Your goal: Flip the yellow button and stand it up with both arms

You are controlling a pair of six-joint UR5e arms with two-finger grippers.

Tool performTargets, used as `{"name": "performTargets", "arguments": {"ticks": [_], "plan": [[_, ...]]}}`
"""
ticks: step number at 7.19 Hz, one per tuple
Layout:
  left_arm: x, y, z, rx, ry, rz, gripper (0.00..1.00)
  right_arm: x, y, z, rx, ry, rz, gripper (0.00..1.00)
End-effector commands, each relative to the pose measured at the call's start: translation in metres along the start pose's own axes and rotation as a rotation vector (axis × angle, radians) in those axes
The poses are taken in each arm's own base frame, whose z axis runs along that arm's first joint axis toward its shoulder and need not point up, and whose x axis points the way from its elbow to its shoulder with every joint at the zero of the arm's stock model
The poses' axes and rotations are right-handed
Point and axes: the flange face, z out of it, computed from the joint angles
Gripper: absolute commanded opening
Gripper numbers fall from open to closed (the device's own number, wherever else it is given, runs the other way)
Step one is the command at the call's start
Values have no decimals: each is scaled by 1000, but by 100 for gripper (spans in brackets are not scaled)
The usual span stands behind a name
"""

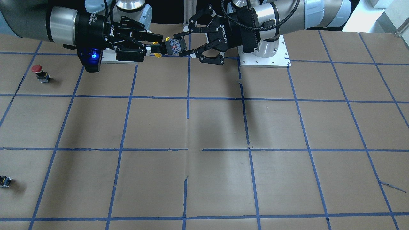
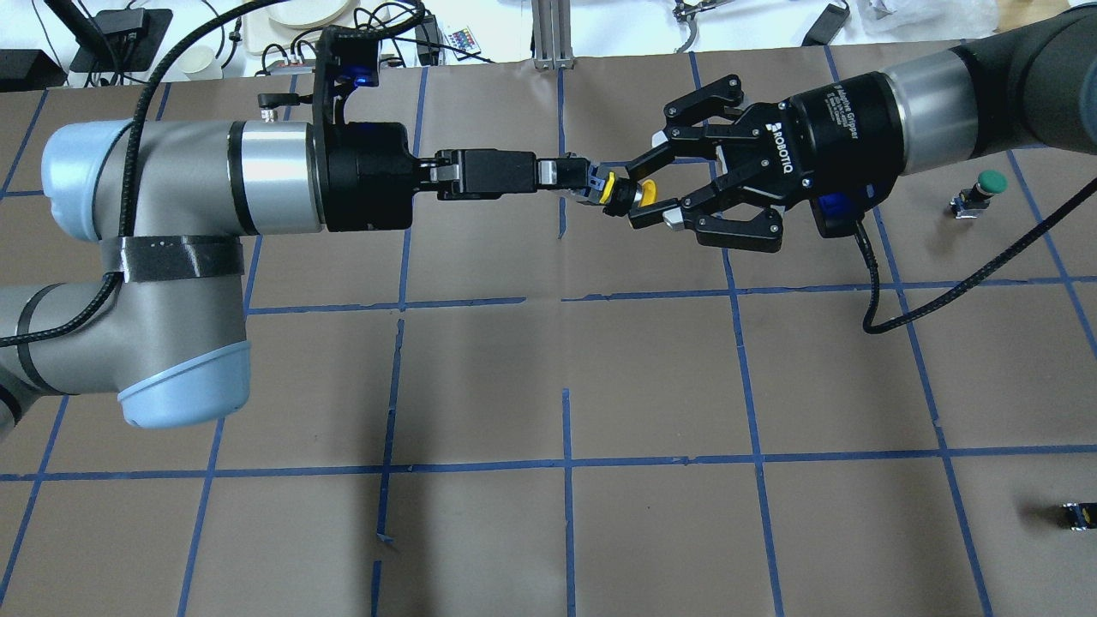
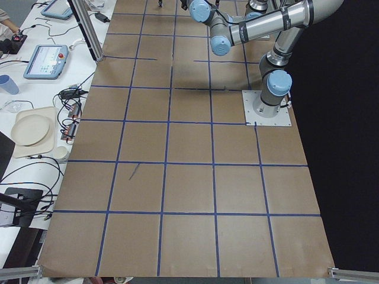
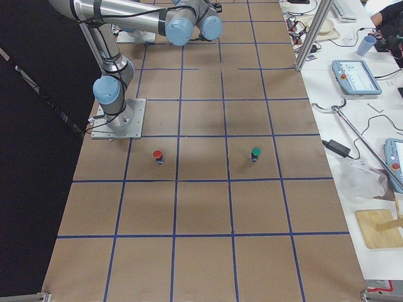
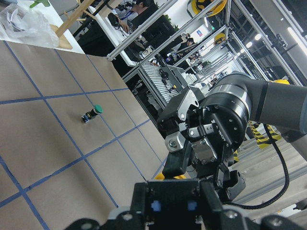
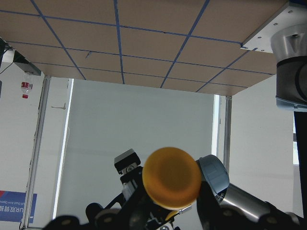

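Note:
The yellow button (image 1: 174, 45) hangs in the air between both arms, lying level above the middle of the table. My left gripper (image 1: 179, 44) is shut on its black and metal body; in the overhead view this gripper (image 2: 583, 180) shows edge-on. My right gripper (image 2: 630, 193) is shut around the cap end, its fingers flanking the yellow cap (image 2: 647, 193). In the right wrist view the round cap (image 6: 171, 177) faces the camera, between the two fingers. In the left wrist view the button's body (image 5: 175, 201) fills the bottom, with the right gripper just beyond it.
A red-capped button (image 1: 38, 72) stands on the robot's right side of the table, and a green-capped button (image 2: 986, 184) stands farther out on that side. The left arm's white base plate (image 1: 265, 54) sits behind the grippers.

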Motion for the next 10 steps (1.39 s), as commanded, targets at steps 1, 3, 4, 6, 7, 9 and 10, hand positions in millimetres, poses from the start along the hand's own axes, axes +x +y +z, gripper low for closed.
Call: {"name": "performTargets", "arguments": {"ticks": [1,3,4,6,7,9,10], "plan": [[0,0,-1,1,-1,-1,3,0,1,0,0,-1,0,5],[-1,-1,-1,2,-2,-2,3,-1,2,-1,2,-1,-3,1],[-1,-1,-1,2,-2,-2,3,-2,4,-2,3,-2,-4,1],[-1,-2,-1,3,-2,0,3,-4,6,-6,15,-1,2,67],[-1,-2,-2,4,-3,-1,3,-4,9,-7,18,0,2,95],[0,-3,-2,4,-2,3,3,1,16,-6,49,28,-22,99],[0,-3,-2,4,-3,1,3,12,24,-7,91,59,-46,99]]}}
